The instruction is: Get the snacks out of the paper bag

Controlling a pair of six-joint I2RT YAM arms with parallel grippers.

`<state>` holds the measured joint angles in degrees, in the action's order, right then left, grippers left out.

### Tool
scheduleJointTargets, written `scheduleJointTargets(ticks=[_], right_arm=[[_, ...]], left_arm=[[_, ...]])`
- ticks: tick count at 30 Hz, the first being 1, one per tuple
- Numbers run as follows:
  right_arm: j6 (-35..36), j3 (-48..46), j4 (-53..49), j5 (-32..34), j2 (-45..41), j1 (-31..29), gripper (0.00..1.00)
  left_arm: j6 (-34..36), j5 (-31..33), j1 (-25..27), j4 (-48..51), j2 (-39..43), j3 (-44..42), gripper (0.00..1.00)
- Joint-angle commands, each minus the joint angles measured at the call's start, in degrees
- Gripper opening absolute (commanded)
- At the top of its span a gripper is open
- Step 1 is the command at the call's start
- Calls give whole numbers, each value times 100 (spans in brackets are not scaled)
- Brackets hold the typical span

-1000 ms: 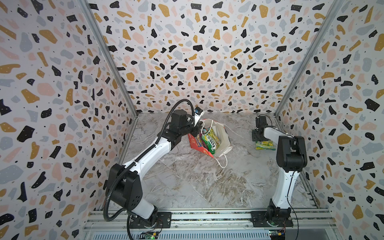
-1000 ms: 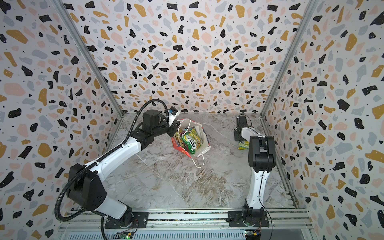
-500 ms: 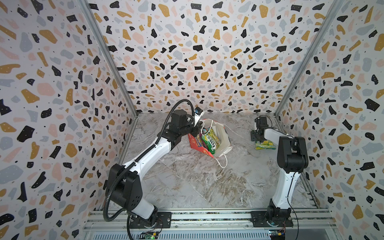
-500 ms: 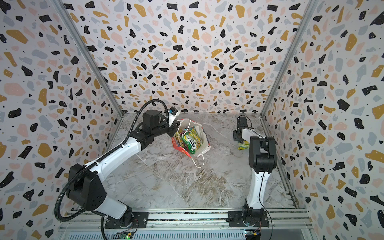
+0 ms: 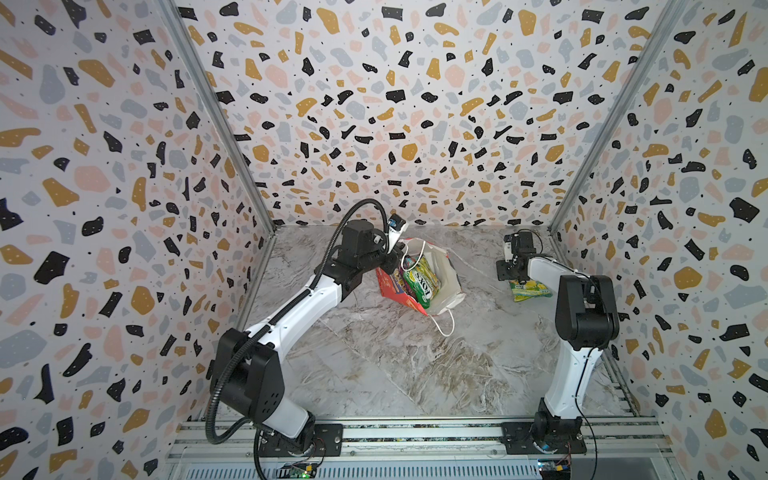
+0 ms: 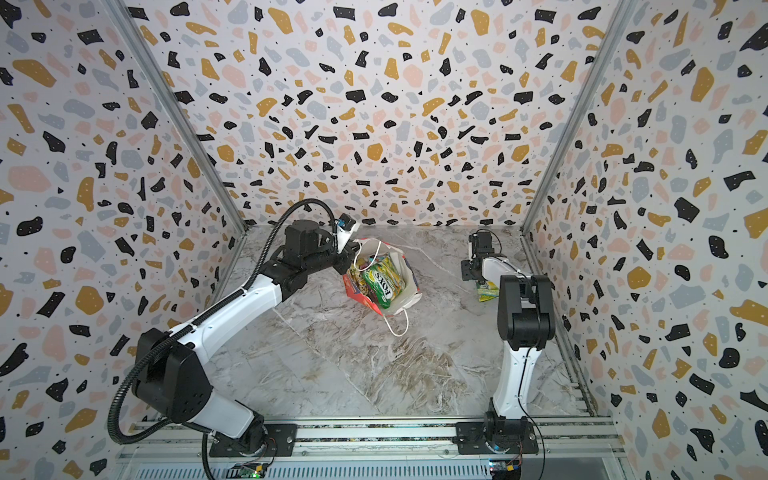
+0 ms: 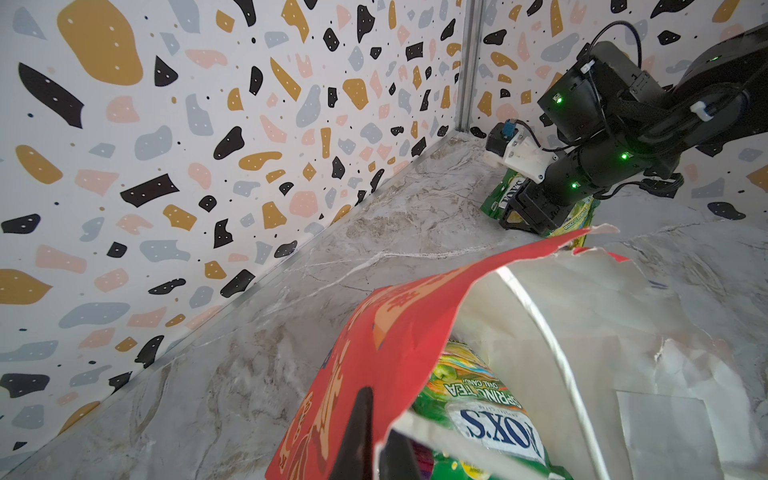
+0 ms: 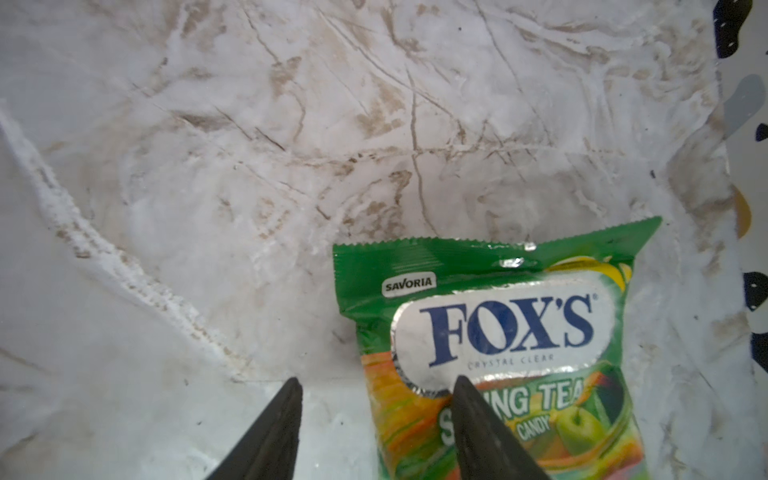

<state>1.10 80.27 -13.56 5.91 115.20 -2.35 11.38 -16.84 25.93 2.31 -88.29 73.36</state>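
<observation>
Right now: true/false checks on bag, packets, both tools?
1. The left tool is shut on the red paper gift bag's wall. True.
2. The right tool clamps the green glossy FOX'S packet on the marble table. False: it stands open over the packet, which lies flat.
3. The bag is empty. False: another green FOX'S packet shows inside.
4. In both top views the packet on the table lies right of the bag. True.

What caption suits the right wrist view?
Open right gripper above a green FOX'S packet lying on the marble table.

marble tabletop [image 5: 395, 365], paper bag [image 5: 449, 277], green packet [image 5: 531, 288]
</observation>
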Motion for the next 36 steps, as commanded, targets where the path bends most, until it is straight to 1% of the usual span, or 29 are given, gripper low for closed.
scheduleJointTargets(ticks=[1,3,4,6,8,10,12,14,17,18,21,22,25,28,33,36], right_arm=[[-227,-28,-138,-80,-575,-38,66],[-461,-4,-178,-341,-827,-34,65],[-556,10,-195,-561,-955,-35,64],[-848,-23,-198,-1140,-1367,-44,54],[-1208,-366,206,-1750,-1945,-169,48],[-1491,-754,663,-2018,-2580,-463,40],[-1578,-1011,915,-1964,-3147,-954,35],[-1549,-1321,1188,-2069,-3650,-1442,33],[-1622,-1665,1385,-1768,-4273,-2292,29],[-1626,-1796,1454,-1553,-4460,-2624,29],[-1608,-2191,1737,-1222,-4824,-3483,29],[-1664,-2299,1792,-1090,-4863,-3672,28],[-1815,-2593,2041,-1004,-4833,-4097,26],[-1816,-2623,2009,-783,-4501,-4396,24],[-1811,-2507,1916,-409,-3975,-4476,24],[-1772,-2419,1995,-335,-3707,-4476,24]], left_arm=[[31,22,-27,-328,225,-1,0],[19,-52,-27,-327,248,3,0],[14,-65,-26,-327,251,6,0],[14,-74,-27,-281,232,27,0],[74,-165,-25,-208,218,51,0],[186,-289,-27,-18,221,126,0],[236,-370,-25,107,232,195,0],[234,-407,-27,155,212,220,0],[215,-487,-18,313,142,354,0],[231,-537,-18,382,112,401,0],[250,-583,-9,573,2,545,0],[278,-583,7,668,-33,607,0],[304,-541,41,835,-73,714,0],[304,-524,69,921,-118,775,0],[304,-554,161,994,-101,850,0],[354,-551,202,1090,-102,912,0]])
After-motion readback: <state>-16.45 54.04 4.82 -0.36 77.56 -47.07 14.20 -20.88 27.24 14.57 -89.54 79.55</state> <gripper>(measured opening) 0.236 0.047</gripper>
